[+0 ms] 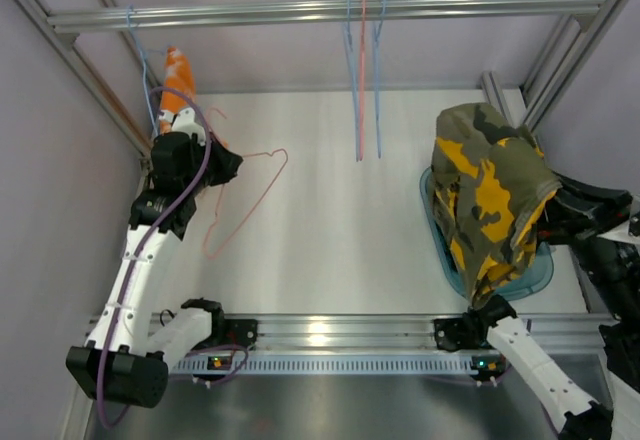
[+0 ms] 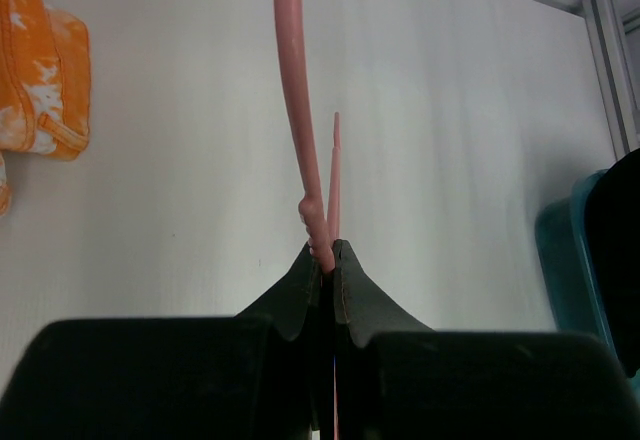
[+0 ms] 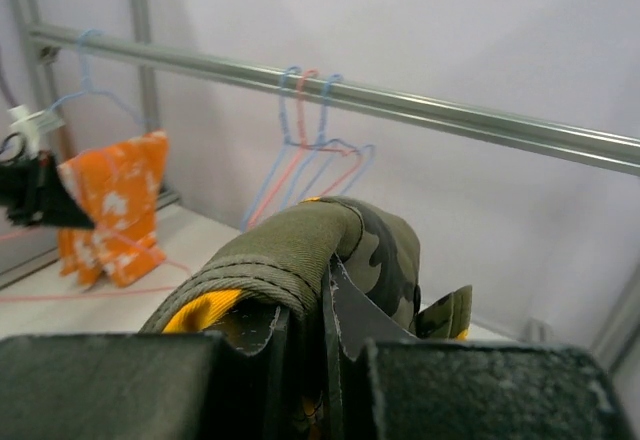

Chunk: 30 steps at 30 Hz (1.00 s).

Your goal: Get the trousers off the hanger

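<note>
The olive-green camouflage trousers with yellow patches hang in a bunch above a teal basket at the right. My right gripper is shut on their ribbed waistband; in the top view the cloth covers its fingers. They are off the pink wire hanger, which is bare and held over the table at the left. My left gripper is shut on that hanger's wire, pinched between the fingertips.
An orange-and-white garment hangs on a blue hanger at the rail's left end. Bare blue and pink hangers hang from the metal rail at the back. Frame posts stand at both sides.
</note>
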Each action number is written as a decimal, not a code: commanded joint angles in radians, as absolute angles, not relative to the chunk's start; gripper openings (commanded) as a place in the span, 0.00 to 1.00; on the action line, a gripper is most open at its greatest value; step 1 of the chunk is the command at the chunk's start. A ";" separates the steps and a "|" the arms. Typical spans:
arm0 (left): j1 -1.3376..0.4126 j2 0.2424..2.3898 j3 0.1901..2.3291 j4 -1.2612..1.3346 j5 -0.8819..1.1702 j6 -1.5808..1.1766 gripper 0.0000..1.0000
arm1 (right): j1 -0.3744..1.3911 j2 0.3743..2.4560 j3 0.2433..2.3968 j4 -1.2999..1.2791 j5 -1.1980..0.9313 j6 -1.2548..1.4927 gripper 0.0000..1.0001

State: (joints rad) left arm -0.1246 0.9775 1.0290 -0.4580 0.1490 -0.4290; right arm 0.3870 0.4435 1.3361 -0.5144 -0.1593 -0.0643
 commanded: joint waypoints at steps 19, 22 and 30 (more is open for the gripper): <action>-0.143 0.933 1.069 -0.430 0.160 -0.454 0.00 | -0.029 0.408 1.431 -0.624 0.500 -0.109 0.00; -0.143 0.923 1.060 -0.430 0.156 -0.456 0.00 | -0.038 0.405 1.401 -0.621 0.532 -0.127 0.00; -0.143 0.920 1.065 -0.426 0.201 -0.466 0.00 | -0.043 0.463 1.177 -0.575 0.575 -0.107 0.00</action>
